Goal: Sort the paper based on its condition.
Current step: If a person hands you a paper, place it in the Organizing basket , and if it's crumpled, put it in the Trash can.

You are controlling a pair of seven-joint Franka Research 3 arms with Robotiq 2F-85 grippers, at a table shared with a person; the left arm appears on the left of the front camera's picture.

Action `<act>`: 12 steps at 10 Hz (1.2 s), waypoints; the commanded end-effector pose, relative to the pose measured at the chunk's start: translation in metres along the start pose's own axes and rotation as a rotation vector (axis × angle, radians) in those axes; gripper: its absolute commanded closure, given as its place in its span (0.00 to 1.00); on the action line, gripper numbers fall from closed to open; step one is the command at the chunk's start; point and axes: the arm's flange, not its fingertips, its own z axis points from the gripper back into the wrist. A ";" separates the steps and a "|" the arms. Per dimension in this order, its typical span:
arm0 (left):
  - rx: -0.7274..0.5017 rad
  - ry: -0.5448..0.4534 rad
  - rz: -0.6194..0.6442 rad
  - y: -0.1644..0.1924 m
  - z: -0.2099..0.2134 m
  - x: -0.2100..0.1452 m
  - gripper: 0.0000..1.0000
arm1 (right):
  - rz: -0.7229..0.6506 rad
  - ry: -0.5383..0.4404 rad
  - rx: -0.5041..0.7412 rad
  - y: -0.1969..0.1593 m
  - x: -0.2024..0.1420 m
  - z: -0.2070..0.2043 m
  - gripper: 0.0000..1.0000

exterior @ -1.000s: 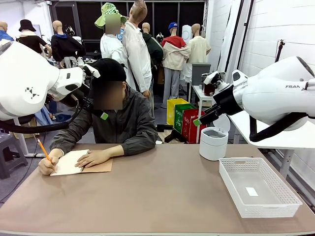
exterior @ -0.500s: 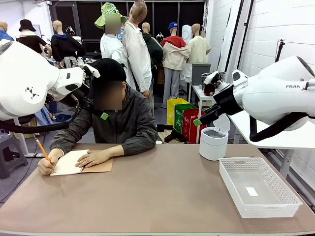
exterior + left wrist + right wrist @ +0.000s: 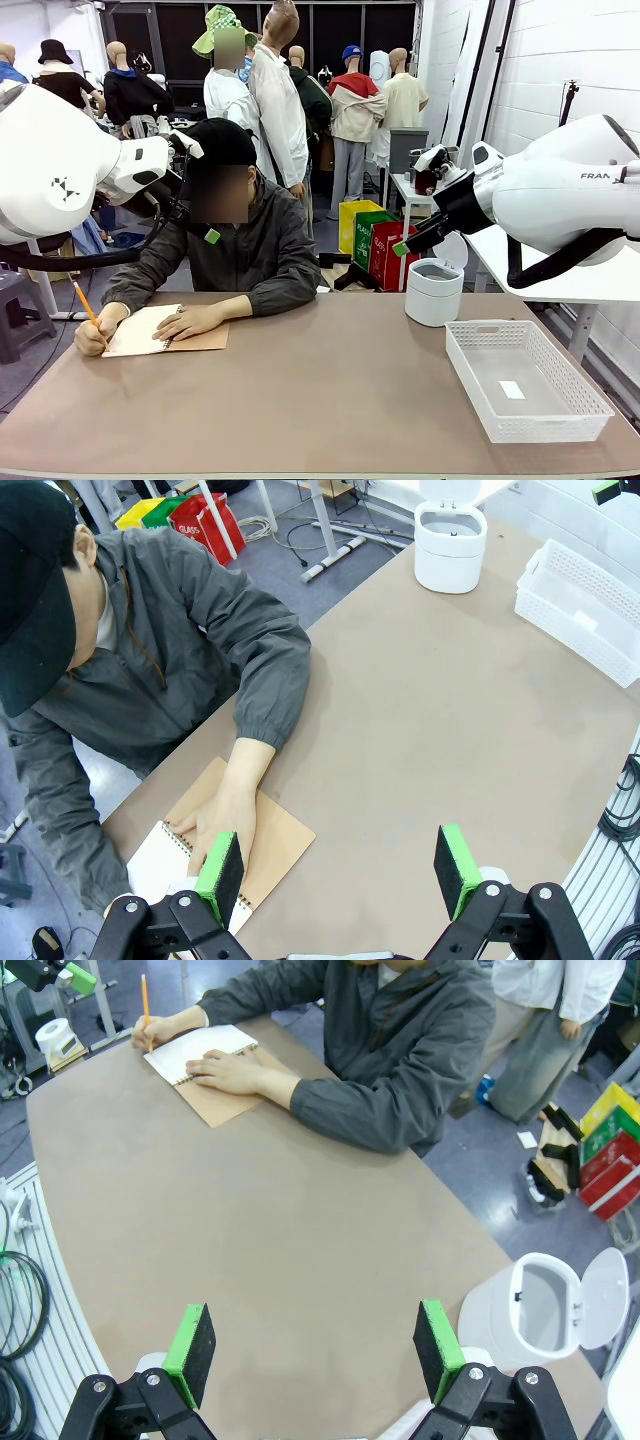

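Loose paper is out of view. A person at the far left of the table writes with a pencil [image 3: 88, 305] on the white page of a spiral notebook [image 3: 150, 330] with a brown cover [image 3: 280, 845], the other hand [image 3: 195, 320] flat on it. My left gripper [image 3: 205, 192] hangs open high above the table's far left, over the notebook [image 3: 200, 1050]. Its green pads [image 3: 222, 865] stand wide apart around nothing. At the far right my right gripper [image 3: 412, 205] is raised and open. Nothing sits between its pads [image 3: 192, 1352].
A white lattice basket [image 3: 525, 380] stands at the right front, with a small white label on its floor. Behind it is a round white bin [image 3: 434, 290] with its lid up. Bare brown tabletop [image 3: 330, 400] spans the middle.
The person's pencil hand has shifted slightly left on the page. Both arms have stayed still.
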 end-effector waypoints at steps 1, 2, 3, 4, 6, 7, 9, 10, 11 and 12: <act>0.007 0.004 0.014 0.000 0.000 0.000 0.00 | -0.001 0.000 0.008 0.000 0.000 0.000 0.00; 0.007 0.004 0.014 0.000 0.000 0.000 0.00 | -0.001 0.000 0.008 0.000 0.000 0.000 0.00; 0.007 0.004 0.014 0.000 0.000 0.000 0.00 | -0.001 0.000 0.008 0.000 0.000 0.000 0.00; 0.007 0.004 0.014 0.000 0.000 0.000 0.00 | -0.001 0.000 0.008 0.000 0.000 0.000 0.00; 0.007 0.004 0.014 0.000 0.000 0.000 0.00 | -0.001 0.000 0.008 0.000 0.000 0.000 0.00; 0.007 0.004 0.014 0.000 0.000 0.000 0.00 | -0.001 0.000 0.008 0.000 0.000 0.000 0.00; 0.007 0.004 0.014 0.000 0.000 0.000 0.00 | -0.001 0.000 0.008 0.000 0.000 0.000 0.00; 0.007 0.004 0.014 0.000 0.000 0.000 0.00 | -0.001 0.000 0.008 0.000 0.000 0.000 0.00; 0.007 0.004 0.014 0.000 0.000 0.000 0.00 | -0.001 0.000 0.008 0.000 0.000 0.000 0.00; 0.007 0.004 0.014 0.000 0.000 0.000 0.00 | -0.001 0.000 0.008 0.000 0.000 0.000 0.00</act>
